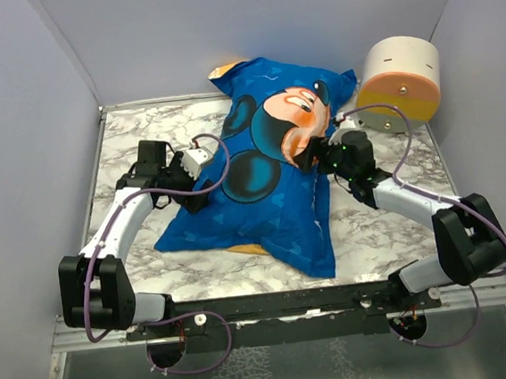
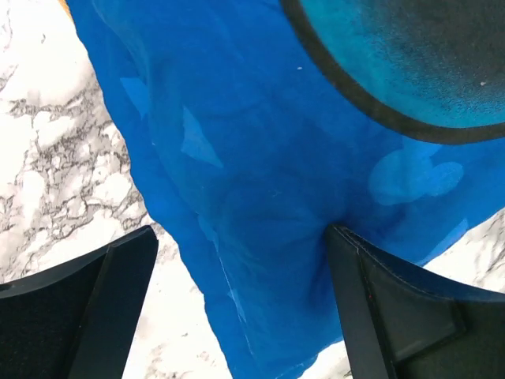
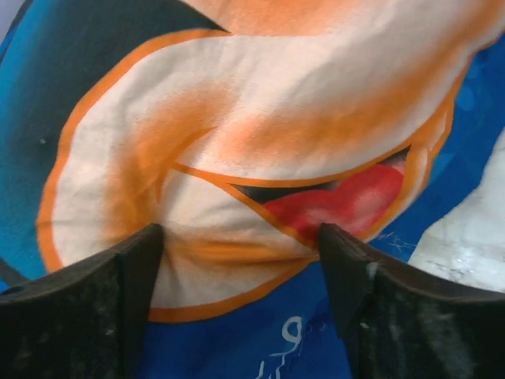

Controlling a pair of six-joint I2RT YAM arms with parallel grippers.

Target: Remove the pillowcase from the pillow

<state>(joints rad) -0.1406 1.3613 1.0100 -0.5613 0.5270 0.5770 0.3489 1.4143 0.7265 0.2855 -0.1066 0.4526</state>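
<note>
The bright blue pillowcase [image 1: 261,180] with the cartoon mouse face lies mid-table, plump, with the pillow hidden inside it. My left gripper [image 1: 200,178] is open at its left edge; in the left wrist view the blue fabric [image 2: 260,181] bulges between the wide-apart fingers [image 2: 371,300], the right one pressing into it. My right gripper [image 1: 314,155] is open and pressed on the mouse's mouth; in the right wrist view the printed face [image 3: 252,158] puckers between both fingers [image 3: 355,292].
A cream-and-orange cylinder [image 1: 399,79] lies on its side at the back right corner. The marble table [image 1: 133,156] is bounded by grey walls at left, back and right. Yellow-orange fabric [image 1: 224,70] peeks out at the pillowcase's far corner.
</note>
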